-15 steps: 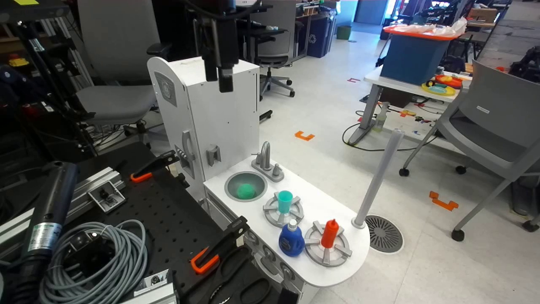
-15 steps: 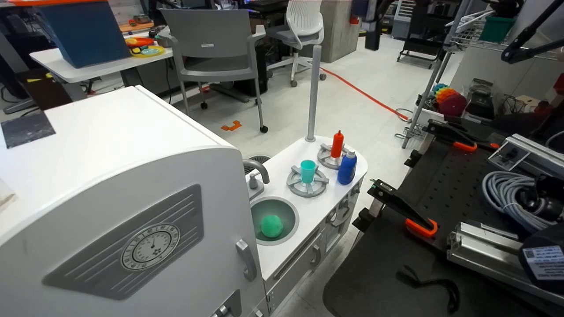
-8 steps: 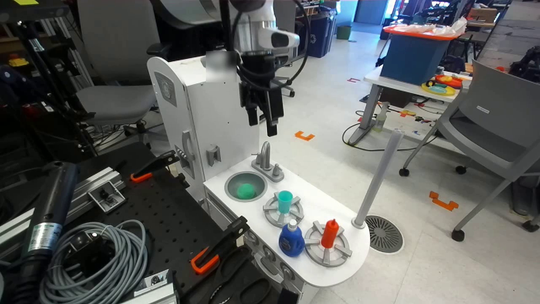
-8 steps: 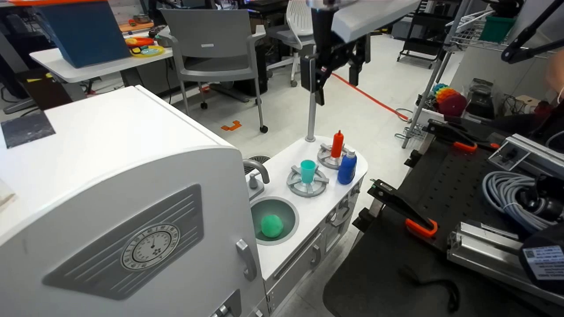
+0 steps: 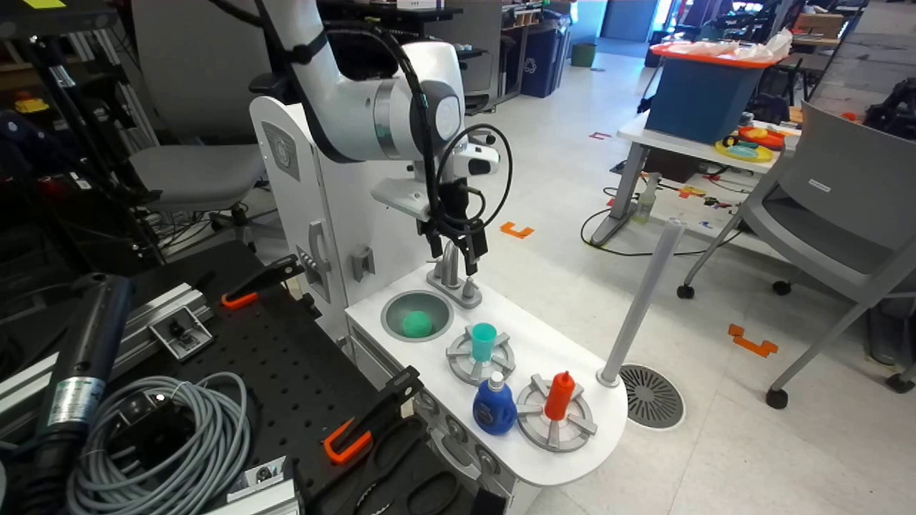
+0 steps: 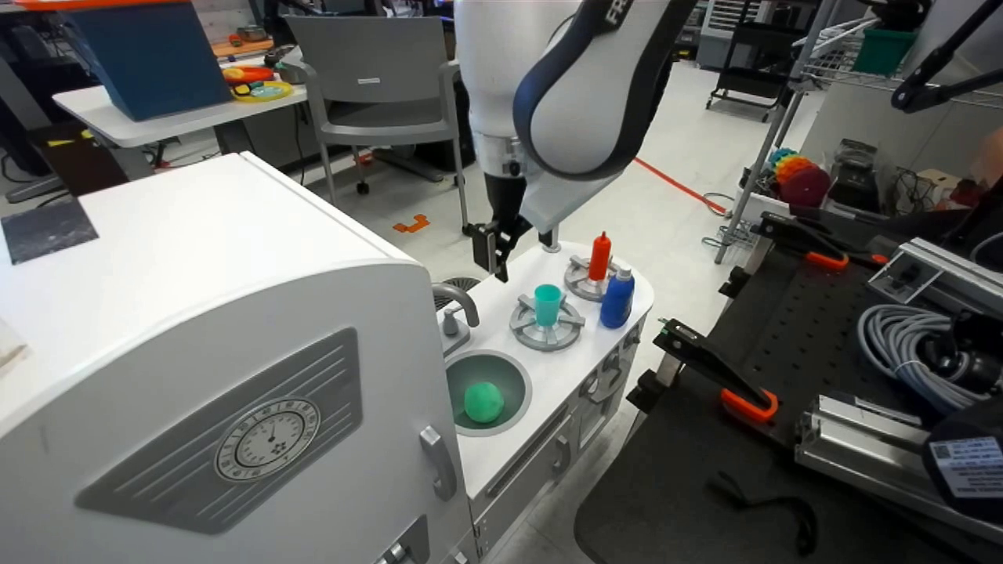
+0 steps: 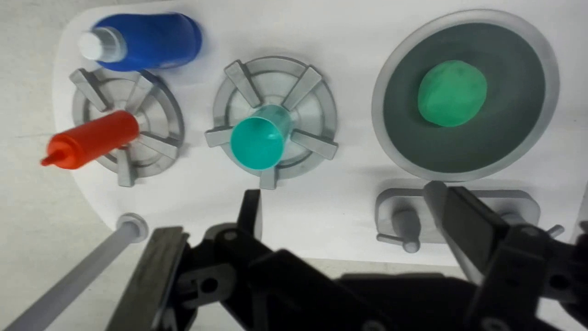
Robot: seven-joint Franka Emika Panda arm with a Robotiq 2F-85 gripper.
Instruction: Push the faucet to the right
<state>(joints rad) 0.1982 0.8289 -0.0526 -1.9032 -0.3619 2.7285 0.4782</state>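
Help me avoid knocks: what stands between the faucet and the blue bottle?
The teal cup, on its grey burner, stands between the faucet and blue bottle in both exterior views.

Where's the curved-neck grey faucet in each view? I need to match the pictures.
In an exterior view: curved-neck grey faucet near the centre, partly overlapped by the black two-fingered hand.
In an exterior view: faucet just left of centre, partly hidden by the tall white cabinet.
Wrist view: faucet lower right, partly covered by one finger of the hand.
Shared landmark in all three: round green ball in the round grey basin.
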